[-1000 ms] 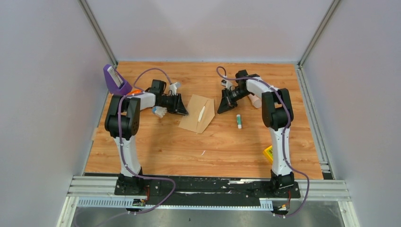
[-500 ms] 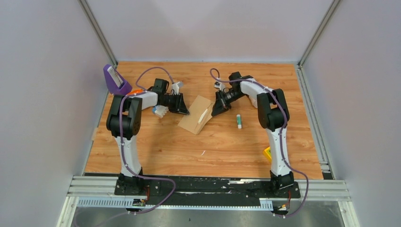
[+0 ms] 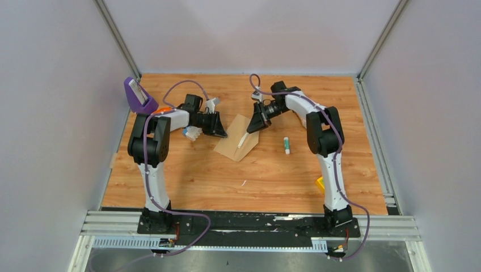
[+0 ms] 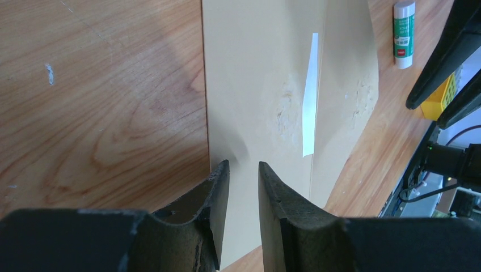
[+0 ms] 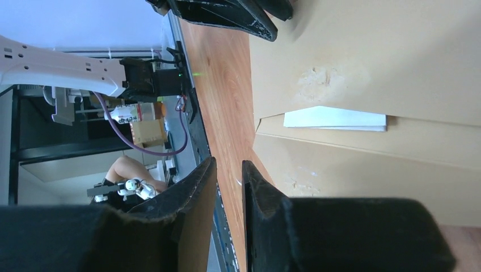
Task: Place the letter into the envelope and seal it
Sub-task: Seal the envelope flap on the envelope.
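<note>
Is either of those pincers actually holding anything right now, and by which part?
Nothing looks gripped. The right pincer is nearly closed beside the envelope. The left pincer has its jaws apart over the envelope's edge, perhaps pressing it down.

Envelope matt tan kraft paper, scuffed patches; table smooth wood-grain.

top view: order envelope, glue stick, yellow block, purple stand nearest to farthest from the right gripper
1. envelope, at the right gripper's tips
2. glue stick, to its right
3. yellow block, beside the right arm
4. purple stand, far left corner
</note>
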Controlling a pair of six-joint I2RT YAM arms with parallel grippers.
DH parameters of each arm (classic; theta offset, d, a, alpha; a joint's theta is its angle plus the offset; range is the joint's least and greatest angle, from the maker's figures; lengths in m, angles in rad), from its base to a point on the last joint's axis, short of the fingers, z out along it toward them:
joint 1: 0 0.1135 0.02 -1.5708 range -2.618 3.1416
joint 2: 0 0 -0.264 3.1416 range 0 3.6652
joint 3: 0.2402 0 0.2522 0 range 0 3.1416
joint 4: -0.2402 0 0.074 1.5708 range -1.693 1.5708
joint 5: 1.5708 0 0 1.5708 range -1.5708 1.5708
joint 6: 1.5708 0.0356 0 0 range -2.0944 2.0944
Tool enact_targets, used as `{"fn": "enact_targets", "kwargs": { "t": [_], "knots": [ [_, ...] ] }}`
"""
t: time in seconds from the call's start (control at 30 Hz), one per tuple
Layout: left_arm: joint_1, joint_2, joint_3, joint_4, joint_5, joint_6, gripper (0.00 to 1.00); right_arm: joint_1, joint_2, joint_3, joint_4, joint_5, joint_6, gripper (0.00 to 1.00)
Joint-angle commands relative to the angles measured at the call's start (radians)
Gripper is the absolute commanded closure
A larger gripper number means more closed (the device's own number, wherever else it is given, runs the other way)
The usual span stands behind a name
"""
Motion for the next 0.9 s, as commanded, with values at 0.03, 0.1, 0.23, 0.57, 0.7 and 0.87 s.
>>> {"fn": "enact_targets", "kwargs": {
  "t": [0.03,0.1,0.23,0.57,0.7,0.87],
  "knots": [
    [-0.01,0.028,0.001,-0.026,-0.052,0.017,0.66,0.009,0.028,0.04,-0.001,-0.046,-0.021,0.78],
    [-0.01,0.022,-0.002,-0.028,-0.056,0.017,0.66,-0.009,-0.019,0.026,-0.019,-0.028,-0.042,0.81],
    [-0.011,0.015,-0.009,-0.025,-0.055,0.003,0.66,-0.081,-0.135,-0.053,-0.044,0.05,-0.099,0.86],
    [-0.011,0.018,-0.016,0.01,-0.03,-0.03,0.66,-0.12,-0.187,-0.267,-0.057,0.274,-0.124,0.89],
    [-0.011,0.008,-0.019,0.009,-0.032,-0.025,0.66,-0.103,-0.168,-0.271,0.032,0.337,-0.059,0.9],
    [-0.011,-0.005,-0.022,0.009,-0.036,-0.025,0.66,-0.06,-0.128,-0.25,0.105,0.373,0.002,0.9]
  ]
}}
